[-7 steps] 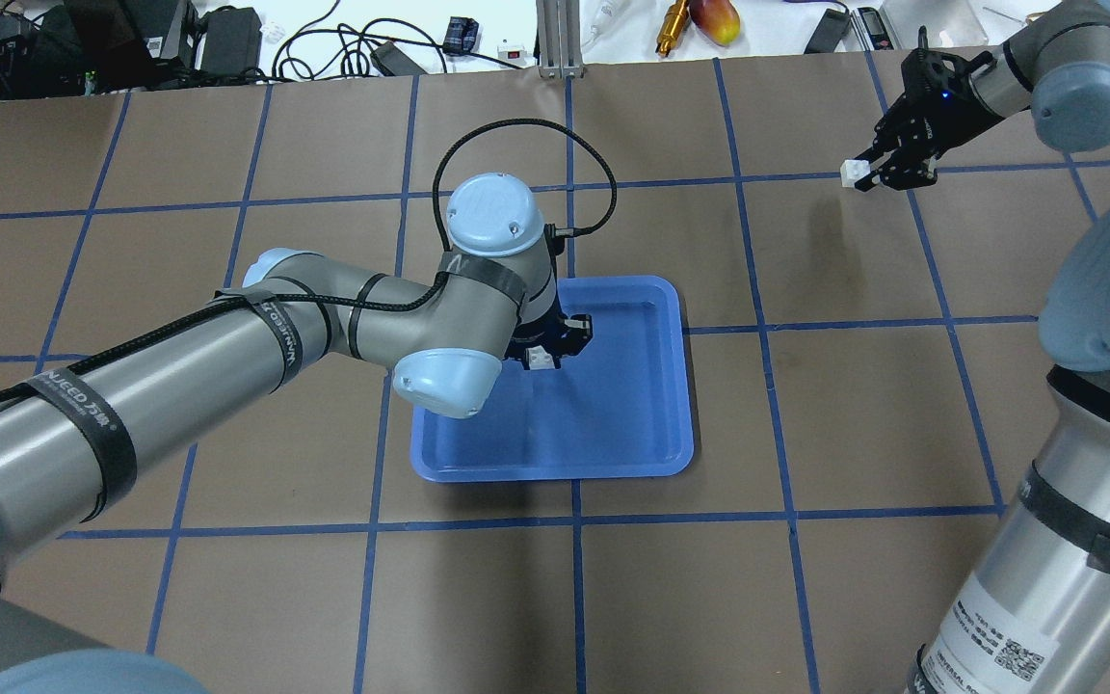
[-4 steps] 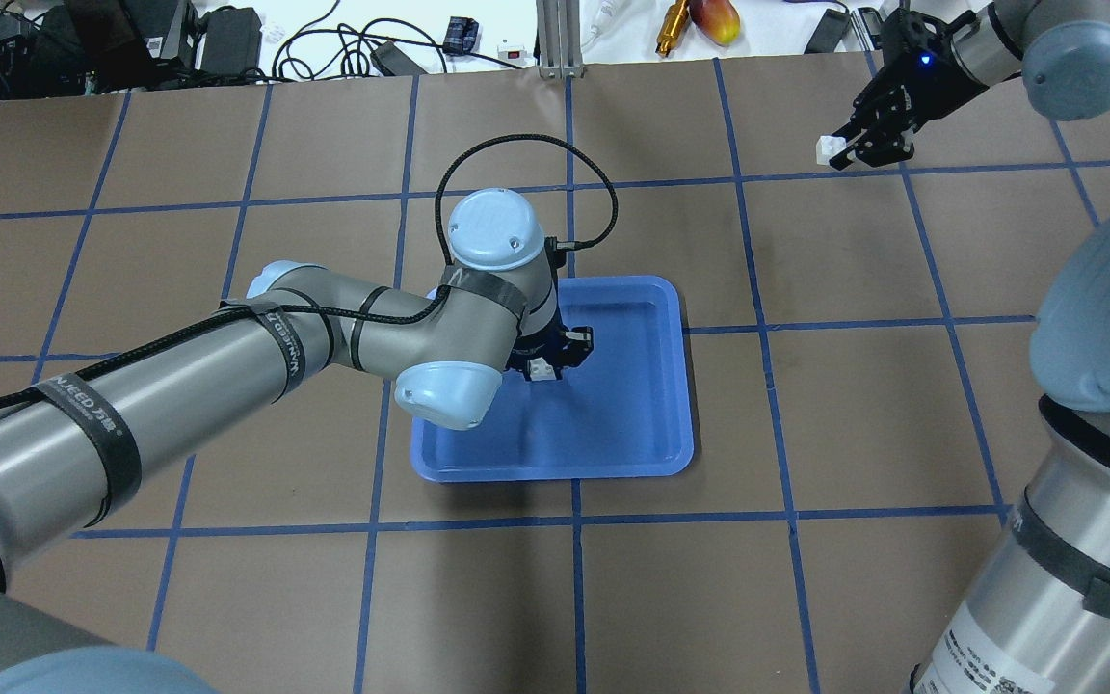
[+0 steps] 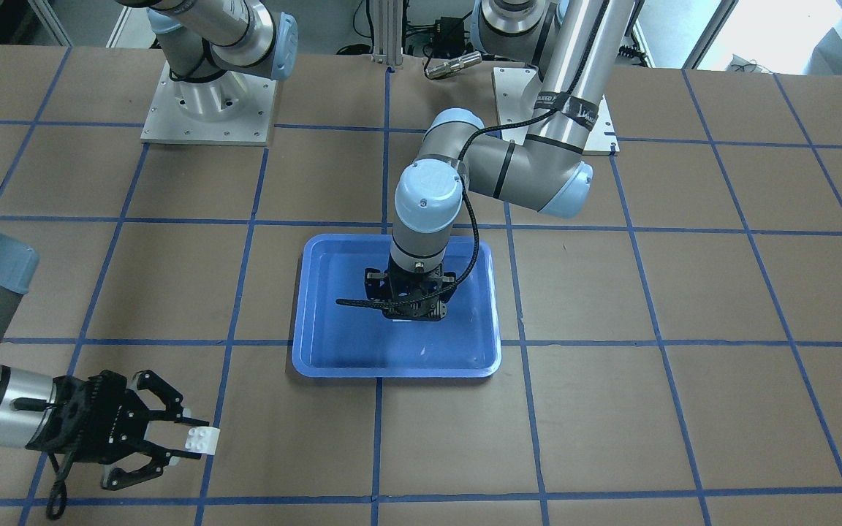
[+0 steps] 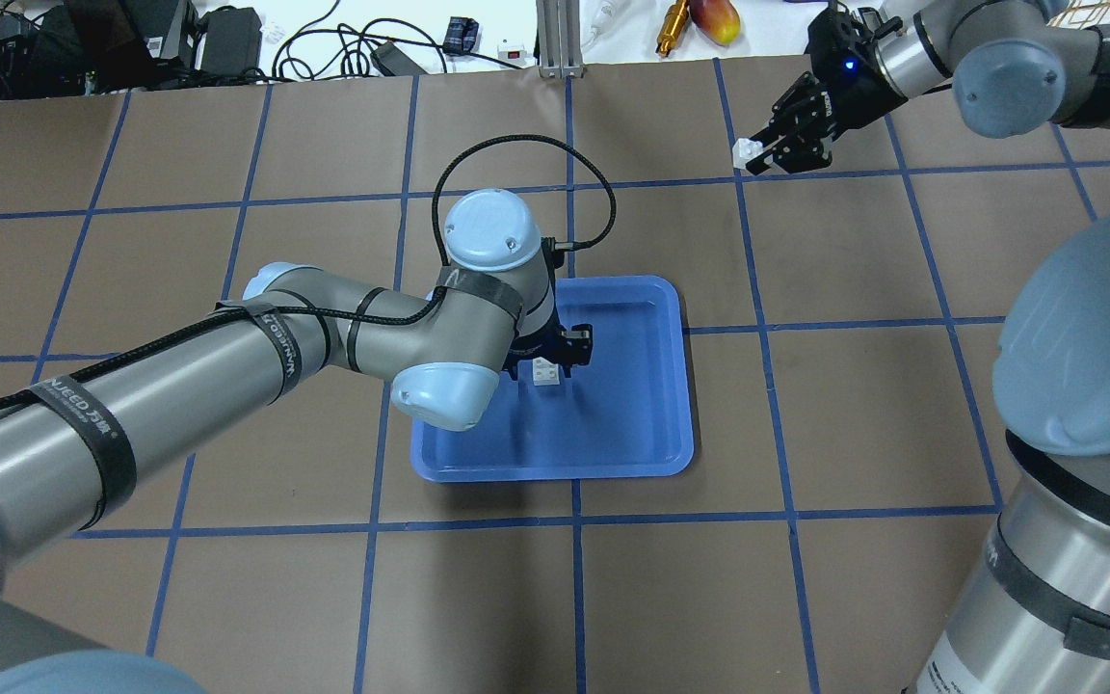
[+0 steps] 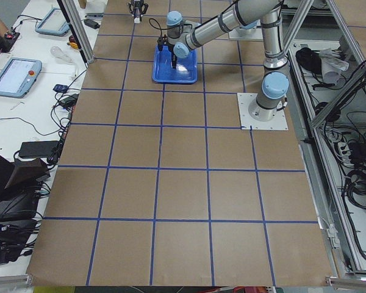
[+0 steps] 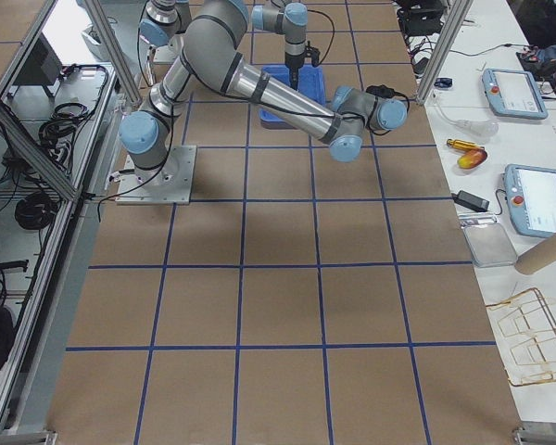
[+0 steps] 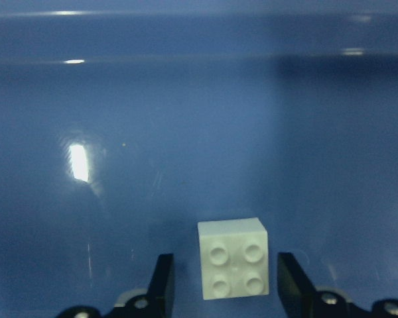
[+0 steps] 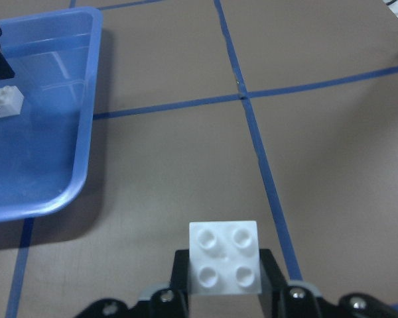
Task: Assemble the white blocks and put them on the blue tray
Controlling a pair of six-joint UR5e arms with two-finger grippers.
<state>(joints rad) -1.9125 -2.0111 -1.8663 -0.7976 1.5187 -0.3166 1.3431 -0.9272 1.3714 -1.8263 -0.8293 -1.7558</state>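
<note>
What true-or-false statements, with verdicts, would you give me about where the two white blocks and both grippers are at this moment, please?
1. The first white block lies studs-up on the floor of the blue tray. True.
2. The left gripper is clamped on the first white block. False: its fingers stand on either side of it, with a gap on each side.
3. The right gripper holds the second white block. True.
4. The two blocks are already joined. False: one is in the tray, and the other is held outside it over the brown table.
</note>
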